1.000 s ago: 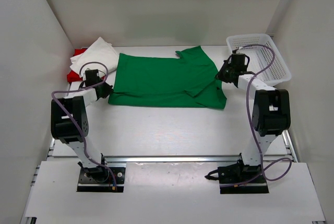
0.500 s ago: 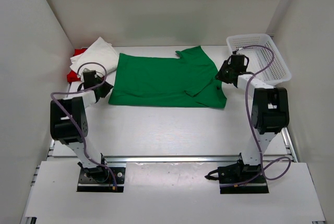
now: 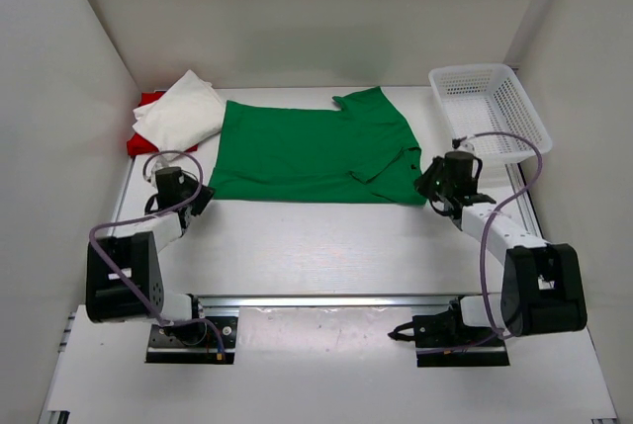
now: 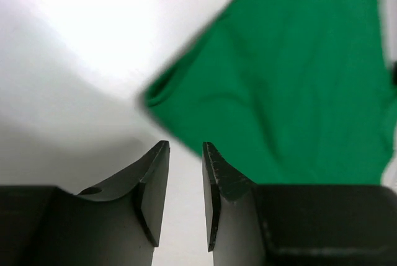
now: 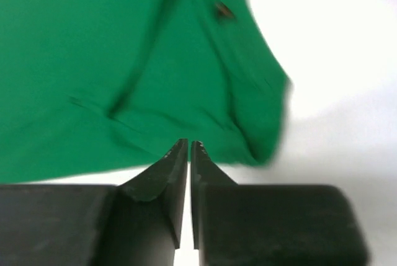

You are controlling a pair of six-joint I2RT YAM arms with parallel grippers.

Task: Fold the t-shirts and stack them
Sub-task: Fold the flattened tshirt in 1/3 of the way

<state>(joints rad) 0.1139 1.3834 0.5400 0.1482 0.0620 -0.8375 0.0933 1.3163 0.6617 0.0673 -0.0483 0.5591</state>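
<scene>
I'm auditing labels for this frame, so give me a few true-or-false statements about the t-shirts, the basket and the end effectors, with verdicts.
1. The green t-shirt lies spread out on the table. True.
2. The white t-shirt sits in the basket. False: it lies on the red t-shirt at the far left, and the basket holds no shirt.
3. The right end effector is lifting the green t-shirt by its hem. False: it is shut with no cloth visibly pinched, at the shirt's near right corner.
4. The left end effector has its jaws apart and holds nothing. True.
</scene>
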